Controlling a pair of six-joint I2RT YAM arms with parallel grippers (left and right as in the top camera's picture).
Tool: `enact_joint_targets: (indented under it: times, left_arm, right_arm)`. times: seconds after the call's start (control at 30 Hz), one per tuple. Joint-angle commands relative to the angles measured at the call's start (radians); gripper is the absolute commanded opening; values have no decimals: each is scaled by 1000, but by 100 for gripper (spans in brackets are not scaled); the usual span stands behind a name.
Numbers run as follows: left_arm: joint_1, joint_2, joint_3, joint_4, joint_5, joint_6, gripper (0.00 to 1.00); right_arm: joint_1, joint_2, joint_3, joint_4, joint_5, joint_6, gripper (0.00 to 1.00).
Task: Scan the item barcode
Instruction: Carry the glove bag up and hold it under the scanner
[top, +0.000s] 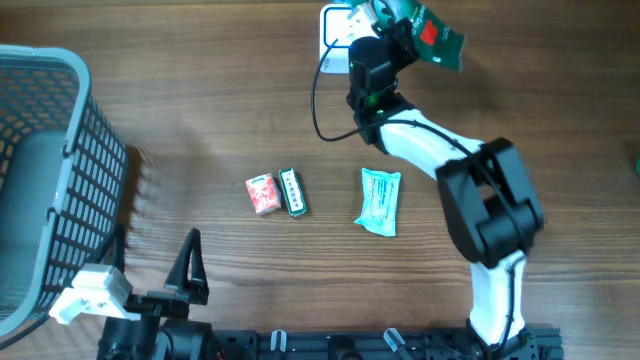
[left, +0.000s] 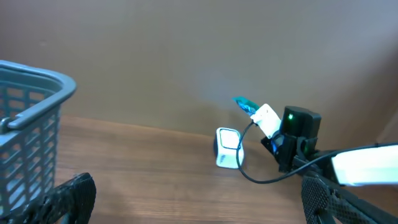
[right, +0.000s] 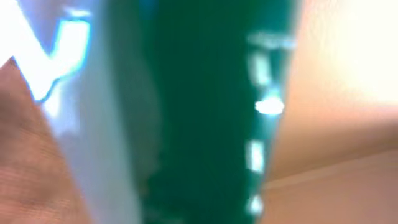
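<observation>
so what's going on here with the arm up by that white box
The right gripper is shut on a green packet and holds it up next to the white scanner at the far side of the table, apparently for a barcode read. The left gripper is open and empty, down near the basket. A red packet, a small green box and a light blue packet lie mid-table.
</observation>
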Motion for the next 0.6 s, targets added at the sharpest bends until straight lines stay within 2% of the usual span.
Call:
enact_joint_targets:
  times: [0.0,0.1,0.23,0.37,0.57]
  left_arm:
    - [3,-9,-36,3,-49,19,100]
    - [3,-9,-46,3,-60,20,100]
    - [3,-9,-46,3,-64,20,100]
    - [3,-9,-46,3,-64,20,100]
    - [3,-9,-46,3,-63,19,100]
  right_arm:
    - [6,125,107,61,7,-146,4]
    - [6,214,193,57,6,-172,4]
    - [2,272,209,51,7,-222,4]
    - [-5,288,208,-67,6,-216,4]
    - [-13,288,208,-98,22,-265,4]
